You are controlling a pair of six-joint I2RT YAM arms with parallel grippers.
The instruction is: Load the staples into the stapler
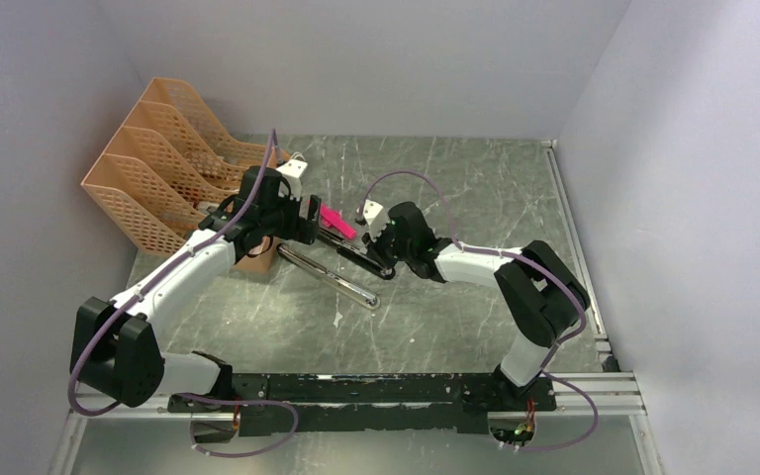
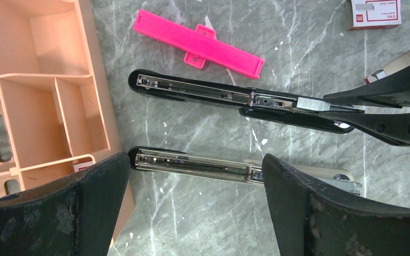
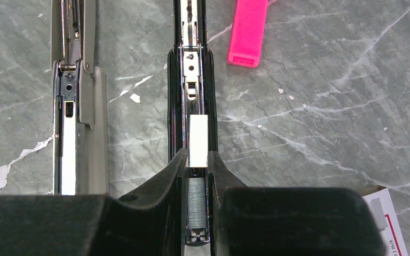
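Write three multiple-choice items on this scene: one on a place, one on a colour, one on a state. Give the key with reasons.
1. Where does the pink plastic piece lie?
A. Flat on the table, beside the black stapler
B. Across the black stapler
C. Standing on end

2. What colour is the print on the small white box?
A. Blue
B. Red
C. Green

3. How does the right pincer stand?
A. Wide open and empty
B. Shut on the pink plastic piece
C. Shut on a strip of staples over the black stapler's rail

Key:
1 A: the left wrist view shows it lying flat on the marble next to the stapler.
2 B: the box's border and lettering are red.
3 C: the right wrist view shows both fingers pinching the silvery strip above the open channel.
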